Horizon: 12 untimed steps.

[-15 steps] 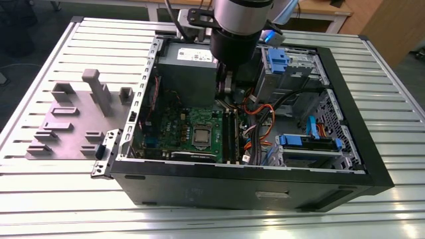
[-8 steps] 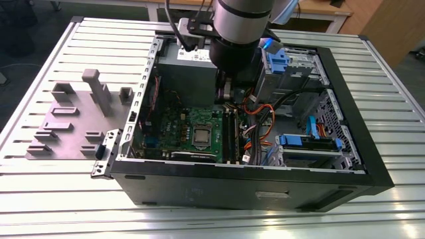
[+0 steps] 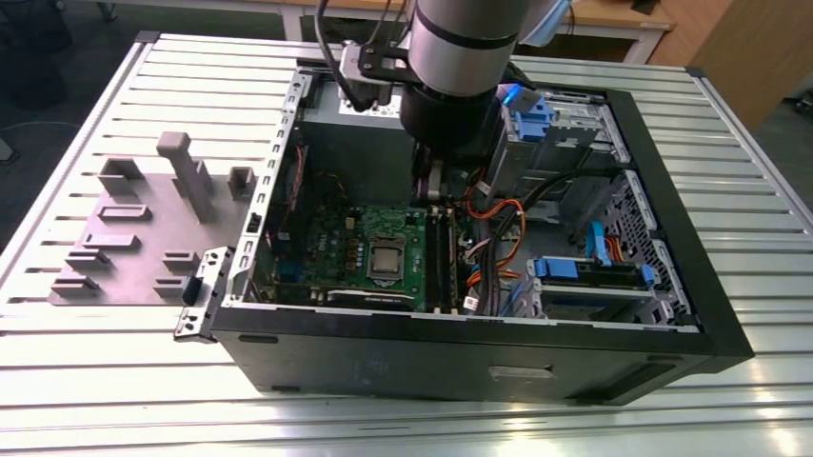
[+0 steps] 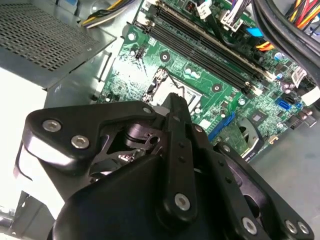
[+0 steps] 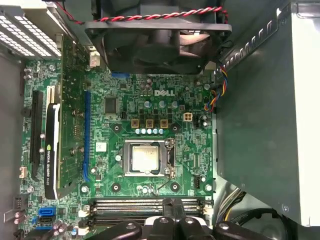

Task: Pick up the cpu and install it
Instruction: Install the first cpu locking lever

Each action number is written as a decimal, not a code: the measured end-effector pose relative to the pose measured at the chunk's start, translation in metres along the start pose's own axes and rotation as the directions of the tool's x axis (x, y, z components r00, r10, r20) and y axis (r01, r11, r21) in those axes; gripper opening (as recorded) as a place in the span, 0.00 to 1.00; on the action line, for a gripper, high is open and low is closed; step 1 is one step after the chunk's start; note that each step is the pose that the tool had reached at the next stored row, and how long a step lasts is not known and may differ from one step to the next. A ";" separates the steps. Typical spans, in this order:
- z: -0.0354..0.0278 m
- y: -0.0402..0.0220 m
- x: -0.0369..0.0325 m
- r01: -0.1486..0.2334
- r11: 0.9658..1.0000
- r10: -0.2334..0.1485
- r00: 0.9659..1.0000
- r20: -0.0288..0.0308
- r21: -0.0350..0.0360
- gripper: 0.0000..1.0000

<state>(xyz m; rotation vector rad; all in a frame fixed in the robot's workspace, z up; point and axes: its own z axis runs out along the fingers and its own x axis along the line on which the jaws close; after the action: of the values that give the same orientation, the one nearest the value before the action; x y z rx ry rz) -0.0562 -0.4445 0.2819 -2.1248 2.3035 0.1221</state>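
Observation:
The cpu point(image 5: 145, 158), a small silver-grey square, lies flat inside the metal socket frame point(image 5: 169, 159) in the middle of the green motherboard point(image 5: 165, 97). In the exterior view the cpu point(image 3: 385, 257) shows as a pale square on the board inside the open computer case. My gripper point(image 5: 172, 212) hangs above the memory slots point(image 5: 150, 204), a short way off the socket and apart from the cpu. In the second wrist view the black gripper point(image 4: 174, 107) points down at the board near the socket. The arm point(image 3: 451, 86) reaches into the case from above.
A black case fan point(image 5: 155, 42) overhangs the board beyond the socket. A graphics card point(image 5: 52, 140) stands along one side, a grey metal box point(image 5: 265, 125) along the other. Cable bundles point(image 3: 502, 224) run beside the board. A grey fixture with blocks point(image 3: 128, 238) lies outside the case on the exterior view's left.

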 end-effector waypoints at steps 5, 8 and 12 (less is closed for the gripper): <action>0.0091 -0.0005 0.0005 0.000 1.000 0.000 1.000 0.000 0.000 0.11; 0.0144 -0.0008 0.0009 0.000 1.000 0.000 1.000 0.000 0.000 0.11; 0.0204 -0.0011 0.0031 0.000 1.000 0.000 1.000 -0.001 0.000 0.11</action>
<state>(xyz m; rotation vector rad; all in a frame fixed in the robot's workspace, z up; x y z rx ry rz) -0.0563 -0.4465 0.2614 -2.1256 2.3042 0.1214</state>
